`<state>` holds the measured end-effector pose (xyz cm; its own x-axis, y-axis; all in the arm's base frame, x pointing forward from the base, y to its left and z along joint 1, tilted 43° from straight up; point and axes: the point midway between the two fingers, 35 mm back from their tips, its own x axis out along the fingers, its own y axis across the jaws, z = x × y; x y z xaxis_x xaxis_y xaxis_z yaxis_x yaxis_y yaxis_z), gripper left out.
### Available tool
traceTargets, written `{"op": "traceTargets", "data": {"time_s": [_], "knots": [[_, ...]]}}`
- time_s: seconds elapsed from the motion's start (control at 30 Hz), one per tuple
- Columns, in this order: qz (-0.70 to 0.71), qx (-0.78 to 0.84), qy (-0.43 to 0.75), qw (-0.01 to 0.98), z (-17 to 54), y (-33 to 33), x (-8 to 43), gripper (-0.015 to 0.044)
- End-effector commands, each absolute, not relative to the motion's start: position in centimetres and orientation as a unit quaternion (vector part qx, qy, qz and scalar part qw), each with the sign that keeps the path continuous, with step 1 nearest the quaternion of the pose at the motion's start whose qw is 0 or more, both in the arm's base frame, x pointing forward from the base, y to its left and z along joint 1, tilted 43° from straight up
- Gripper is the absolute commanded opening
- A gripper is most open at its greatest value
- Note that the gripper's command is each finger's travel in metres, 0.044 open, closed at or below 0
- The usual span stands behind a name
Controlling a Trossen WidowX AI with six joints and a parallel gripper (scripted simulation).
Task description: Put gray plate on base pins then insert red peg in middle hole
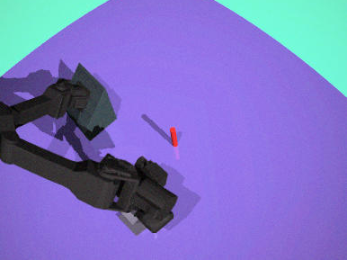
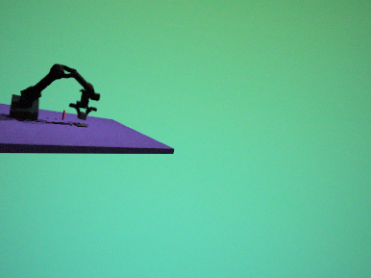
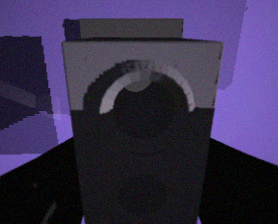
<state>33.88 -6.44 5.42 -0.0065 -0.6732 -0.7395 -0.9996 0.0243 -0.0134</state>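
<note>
My gripper (image 2: 83, 114) (image 3: 136, 134) is shut on the gray plate (image 2: 83, 116) (image 3: 74, 75), one finger on each side of it. The plate's large round hole faces the wrist camera. The plate is held a little above the gray base (image 1: 136, 228) (image 2: 81, 124) (image 3: 131, 28), whose far edge shows behind the plate in the wrist view. The two pins are hidden from view, behind the plate and the arm. The red peg (image 1: 173, 137) (image 2: 63, 115) stands upright on the table, apart from the base and the gripper.
The arm's dark teal mounting block (image 1: 104, 104) (image 2: 24, 107) stands at the left of the purple table (image 1: 252, 138) (image 2: 115, 136). The arm reaches from it over the table and covers much of the base in the top view. Shadows lie around the peg and arm.
</note>
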Motion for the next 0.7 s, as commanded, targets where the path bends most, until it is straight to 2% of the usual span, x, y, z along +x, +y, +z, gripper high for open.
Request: {"op": "traceTargets", "data": {"time_s": [0.0, 0.67], "knots": [[0.278, -0.643, 0.652, 0.290, 5.5, -6.5, 33.9, 0.0000], [0.278, -0.643, 0.652, 0.290, 4.3, -7.8, 33.9, 0.0000]]}}
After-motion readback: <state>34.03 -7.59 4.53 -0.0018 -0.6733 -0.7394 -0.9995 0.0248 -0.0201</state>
